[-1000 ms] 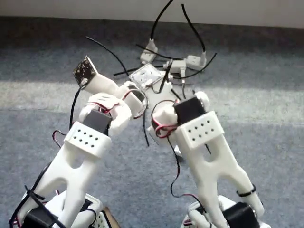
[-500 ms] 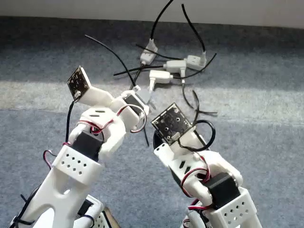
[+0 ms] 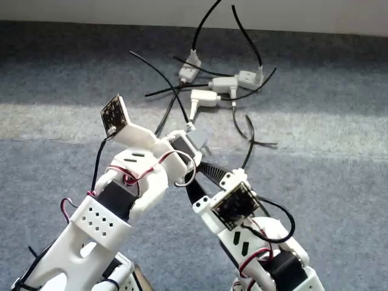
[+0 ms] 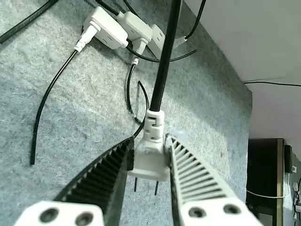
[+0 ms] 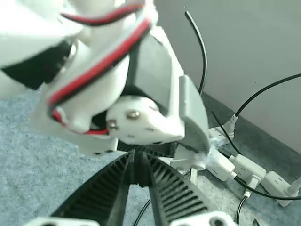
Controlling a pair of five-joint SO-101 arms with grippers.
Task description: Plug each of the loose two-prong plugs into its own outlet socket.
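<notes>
My left gripper (image 4: 149, 141) is shut on a white two-prong plug (image 4: 150, 162), prongs bare and pointing away from its black cable (image 4: 164, 56). In the high view that gripper (image 3: 193, 143) hangs above the carpet's middle, the plug (image 3: 190, 127) at its tip. A cluster of white outlet blocks (image 3: 223, 83) and plugs lies farther back on the carpet; the nearest block (image 4: 106, 33) has a cable attached. My right gripper (image 5: 138, 157) sits right under the left arm's wrist (image 5: 141, 117), fingers (image 5: 164, 186) almost together. From above, the right gripper (image 3: 194, 174) is just below the left one.
Loose black cables (image 3: 251, 136) curl over the grey carpet (image 3: 327, 151) between the arms and the outlet cluster. A pale wall (image 3: 303, 12) runs along the carpet's far edge. The two arms nearly touch at mid-table.
The right arm has folded back and risen, bringing its gripper under the left one. The left arm, still holding the plug, has shifted nearer and slightly right.
</notes>
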